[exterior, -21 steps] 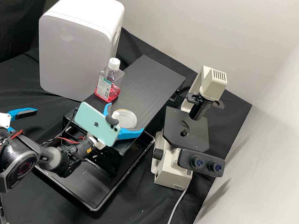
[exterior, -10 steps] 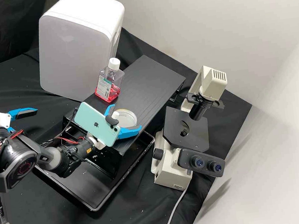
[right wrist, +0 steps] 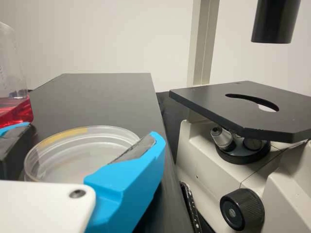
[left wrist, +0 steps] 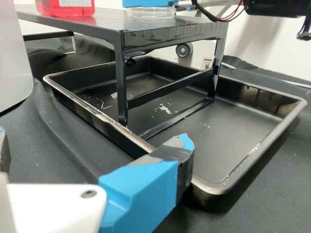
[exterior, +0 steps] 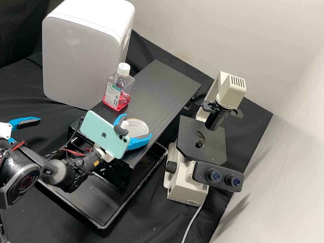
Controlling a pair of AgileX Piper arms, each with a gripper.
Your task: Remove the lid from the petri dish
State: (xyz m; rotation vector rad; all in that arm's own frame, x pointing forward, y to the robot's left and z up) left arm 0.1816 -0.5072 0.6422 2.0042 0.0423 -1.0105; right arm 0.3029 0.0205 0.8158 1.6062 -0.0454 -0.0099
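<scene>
The clear petri dish (exterior: 138, 127) with its lid on lies at the near end of the black raised shelf (exterior: 162, 90). My right gripper (exterior: 135, 127) reaches in from the left, its blue fingers pressed against the lid's rim on opposite sides. In the right wrist view, the dish (right wrist: 82, 153) fills the gap of the right gripper (right wrist: 82, 141), one pad (right wrist: 133, 150) lying on its edge. My left gripper (exterior: 24, 131) hangs open at the far left of the bench, well away from the dish. The left gripper (left wrist: 92, 141) faces the tray, with the dish (left wrist: 150, 10) visible up on the shelf.
A flask of red liquid (exterior: 116, 89) stands on the shelf behind the dish, a white box (exterior: 83, 44) farther back. The shelf's frame sits in a black tray (exterior: 102, 216). A microscope (exterior: 208, 147) stands to the right. A mint phone (exterior: 105, 134) rides on the right wrist.
The right gripper's near finger has moved in toward the dish, narrowing the gap until both fingers meet the lid's rim. The left arm has stayed put.
</scene>
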